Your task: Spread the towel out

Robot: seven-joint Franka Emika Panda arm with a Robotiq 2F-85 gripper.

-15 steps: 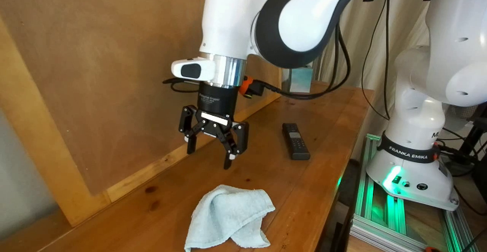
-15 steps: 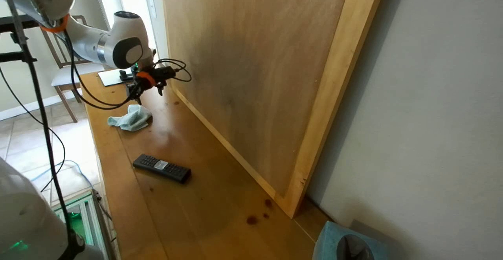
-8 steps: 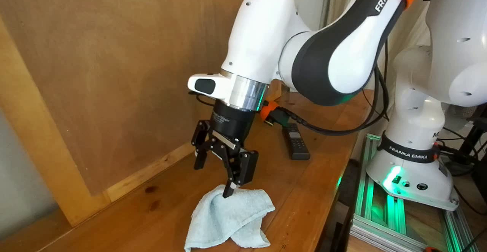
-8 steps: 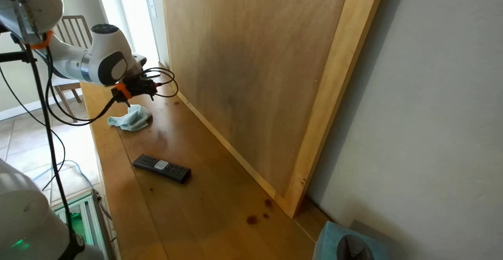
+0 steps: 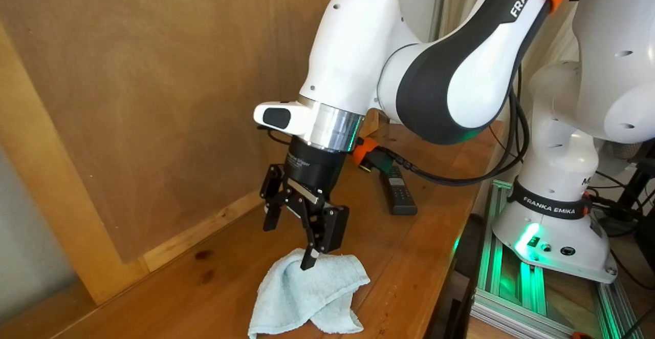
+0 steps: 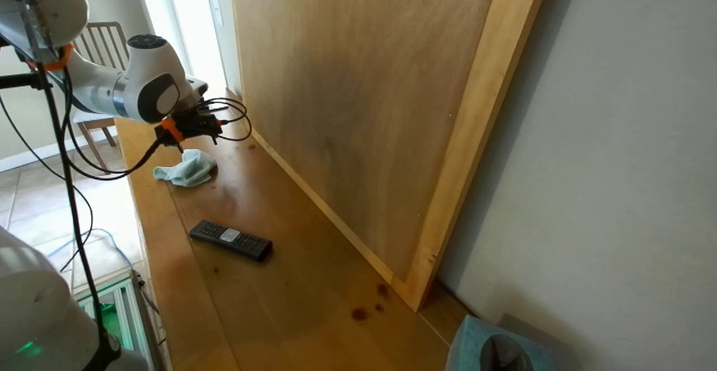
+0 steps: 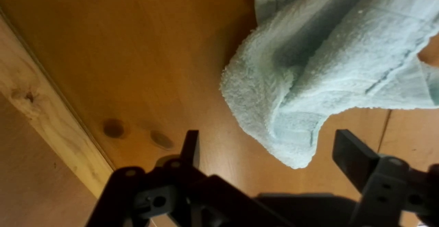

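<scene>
The towel point(image 5: 307, 298) lies crumpled on the wooden table, pale blue-white, with folds and one corner turned under. It also shows in an exterior view as a small heap point(image 6: 190, 168). Black and tilted, my gripper point(image 5: 288, 246) stands open over the towel's far edge, one finger overlapping the cloth in that view. Seen from the wrist, a rounded tip of the towel point(image 7: 343, 76) points into the wide gap of the gripper point(image 7: 267, 136), and neither finger appears to touch it. How high the fingers are above the cloth is hard to tell.
A black handset point(image 6: 231, 240) rests on the table, farther along toward the teal box point(image 6: 498, 348). A tall wooden panel point(image 5: 153, 98) with a pale frame borders the table's back side. The robot base point(image 5: 558, 236) stands beyond the front edge.
My gripper has come down toward the towel and tilted, most of it in the earlier half second; since then it has barely moved. The towel and handset stay where they were.
</scene>
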